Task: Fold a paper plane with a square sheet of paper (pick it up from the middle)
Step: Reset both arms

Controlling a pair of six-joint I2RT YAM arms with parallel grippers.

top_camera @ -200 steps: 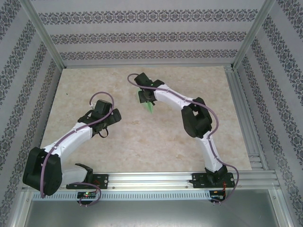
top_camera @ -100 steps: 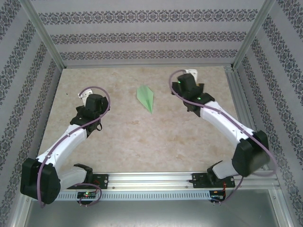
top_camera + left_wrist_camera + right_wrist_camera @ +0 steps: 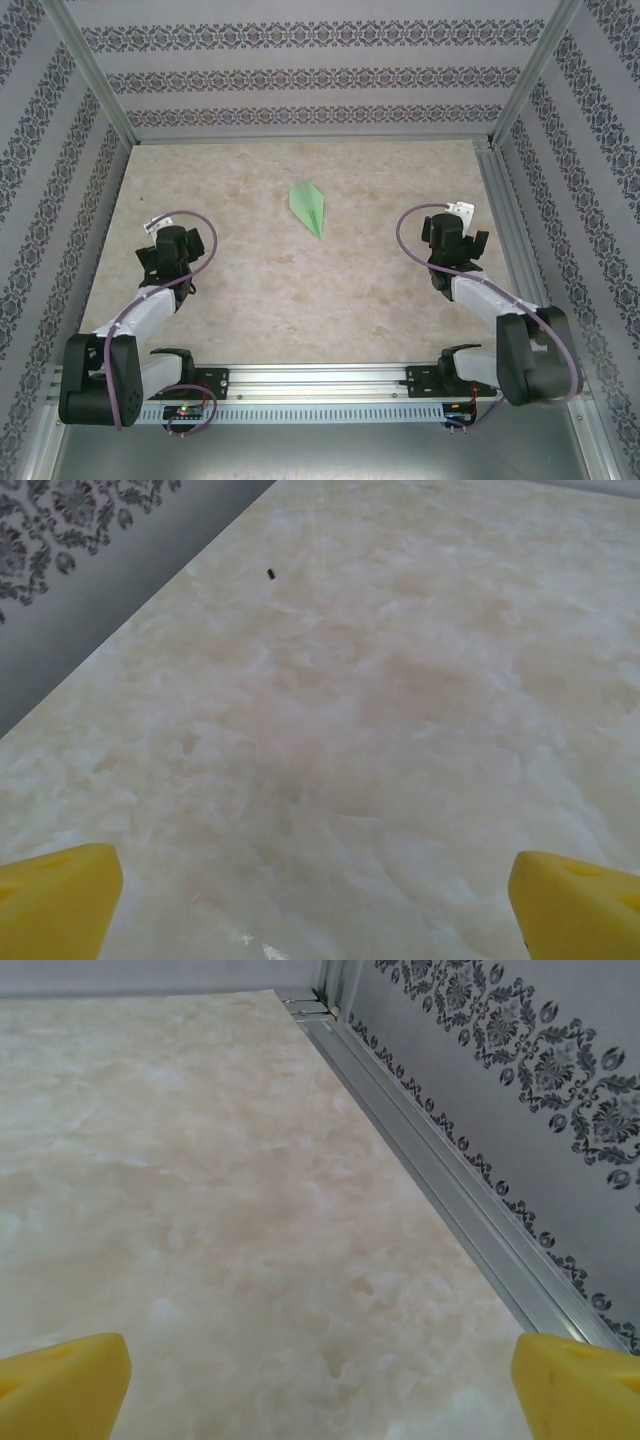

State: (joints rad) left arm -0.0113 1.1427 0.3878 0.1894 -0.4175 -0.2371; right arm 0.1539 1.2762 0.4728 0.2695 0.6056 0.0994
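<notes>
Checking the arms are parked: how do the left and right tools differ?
The left tool sits left of the plane, by the left wall; the right tool sits right of it, by the right wall. A rail runs beside the right tool; a black speck lies ahead of the left tool. Both are open and empty.

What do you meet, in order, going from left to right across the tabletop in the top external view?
the left gripper → the paper plane → the right gripper
</notes>
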